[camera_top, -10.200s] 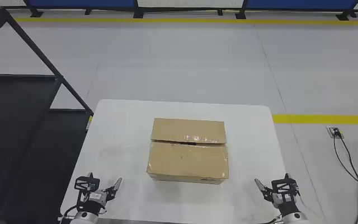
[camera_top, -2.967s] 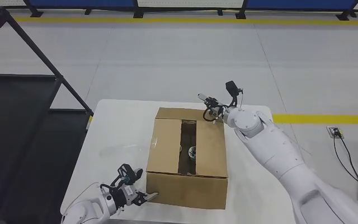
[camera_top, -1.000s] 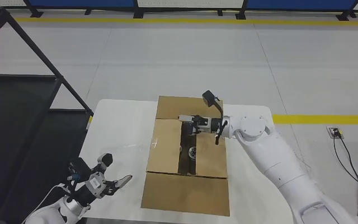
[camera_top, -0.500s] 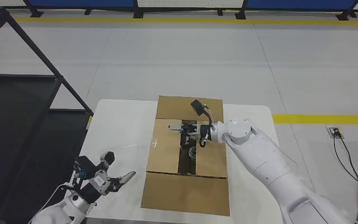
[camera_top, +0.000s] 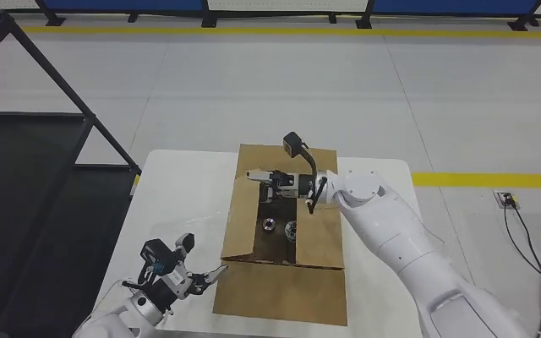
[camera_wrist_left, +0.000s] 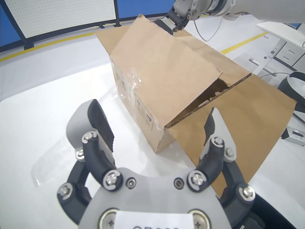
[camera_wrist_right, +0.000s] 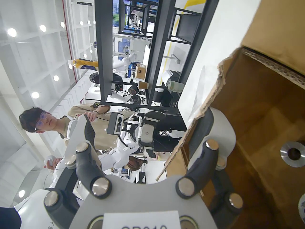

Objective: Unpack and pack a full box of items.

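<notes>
Two grippers are spread wide: the right gripper (camera_top: pixel 254 177) at the raised side flap (camera_top: pixel 239 221) of the cardboard box (camera_top: pixel 319 245) on the table (camera_top: pixel 182 190), the left gripper (camera_top: pixel 203 258) beside its near corner. Unpinched, the flap may be dropped shut.

White rounded-corner tabletop (camera_top: pixel 182 194), open brown cardboard box (camera_top: pixel 321 245) standing directly on it, just ahead of the left gripper (camera_top: pixel 203 258), near flap folded out toward that gripper
</notes>
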`<state>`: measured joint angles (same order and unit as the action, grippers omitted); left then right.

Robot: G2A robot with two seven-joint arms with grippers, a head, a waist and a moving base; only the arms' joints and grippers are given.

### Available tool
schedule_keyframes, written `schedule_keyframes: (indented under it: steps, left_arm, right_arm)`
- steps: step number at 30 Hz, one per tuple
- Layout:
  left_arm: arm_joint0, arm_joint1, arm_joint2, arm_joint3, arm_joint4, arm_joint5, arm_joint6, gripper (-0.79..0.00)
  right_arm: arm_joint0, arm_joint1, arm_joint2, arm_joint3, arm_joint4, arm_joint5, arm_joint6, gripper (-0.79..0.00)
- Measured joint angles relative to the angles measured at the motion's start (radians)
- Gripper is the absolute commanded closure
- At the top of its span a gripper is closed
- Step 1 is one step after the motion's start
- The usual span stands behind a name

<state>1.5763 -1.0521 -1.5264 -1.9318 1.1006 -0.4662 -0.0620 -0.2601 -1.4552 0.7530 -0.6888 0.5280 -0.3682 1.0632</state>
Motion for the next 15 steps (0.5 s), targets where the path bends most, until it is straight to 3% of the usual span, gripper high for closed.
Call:
schedule_keyframes:
  steps: [9, 15]
  left_arm:
    - [-0.029, -0.024, 0.078, -0.028, 0.039, 0.253, 0.049, -0.785]
    - [-0.026, -0.029, 0.094, -0.030, 0.070, 0.269, 0.077, -0.785]
  right_arm:
    - [0.037, -0.045, -0.034, -0.024, 0.009, -0.026, 0.034, -0.785]
    - [0.072, -0.083, -0.063, 0.014, 0.014, -0.029, 0.052, -0.785]
